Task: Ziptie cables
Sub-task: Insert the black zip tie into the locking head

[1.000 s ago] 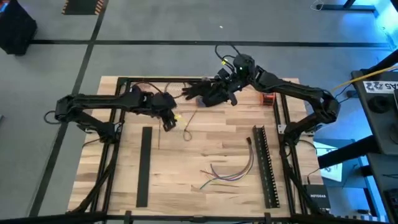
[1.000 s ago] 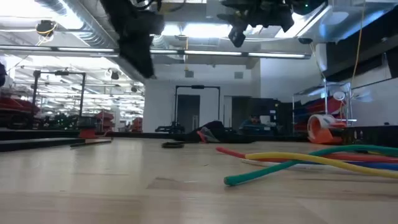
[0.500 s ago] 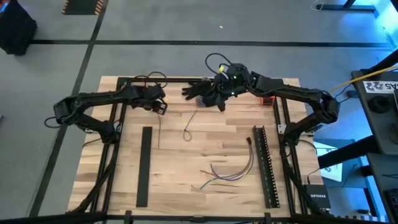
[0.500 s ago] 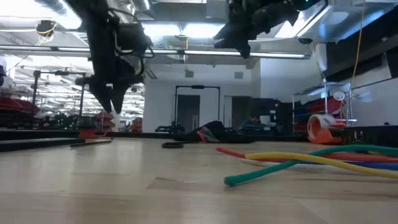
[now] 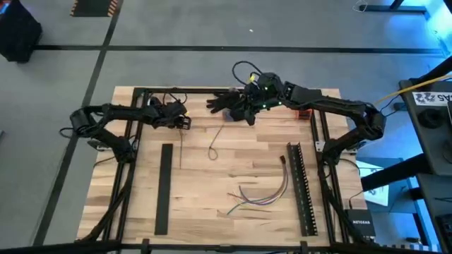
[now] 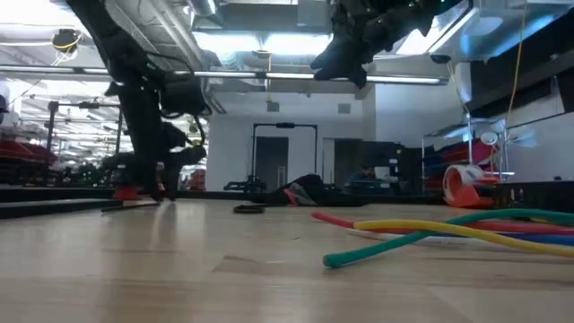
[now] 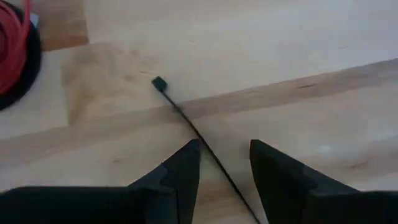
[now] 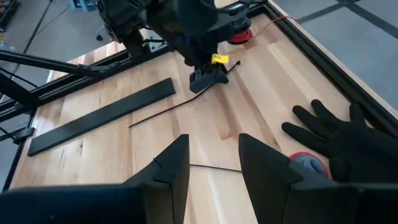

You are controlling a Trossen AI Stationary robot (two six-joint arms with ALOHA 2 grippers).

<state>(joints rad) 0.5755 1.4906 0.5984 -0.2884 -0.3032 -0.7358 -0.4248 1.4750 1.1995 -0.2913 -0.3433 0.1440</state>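
The cables (image 5: pixel 263 196), purple, green, yellow and red, lie in a loose bunch near the table's front right, and they show close up in the low view (image 6: pixel 448 229). No gripper is near them. My left gripper (image 7: pixel 224 146) is open and low over the far left of the table (image 5: pixel 185 121). Its fingers stand on either side of a thin black zip tie (image 7: pixel 186 118) that lies flat on the wood (image 8: pixel 165 111). My right gripper (image 5: pixel 246 116) hangs open and raised at the far middle (image 6: pixel 345 76), with nothing between its fingers (image 8: pixel 212 138).
Black gloves (image 5: pixel 227 102) lie at the far edge under the right arm. A second, looped zip tie (image 5: pixel 214 144) lies mid-table. A plain black bar lies at the left (image 5: pixel 164 187) and a slotted one at the right (image 5: pixel 300 187). A red wire spool (image 8: pixel 239 31) sits in the far left corner.
My left gripper has gone toward the table's far left and come down from well above the table until it stands just over the wood at the zip tie. My right gripper has shifted a little toward the left edge, beside the gloves, and stayed raised.
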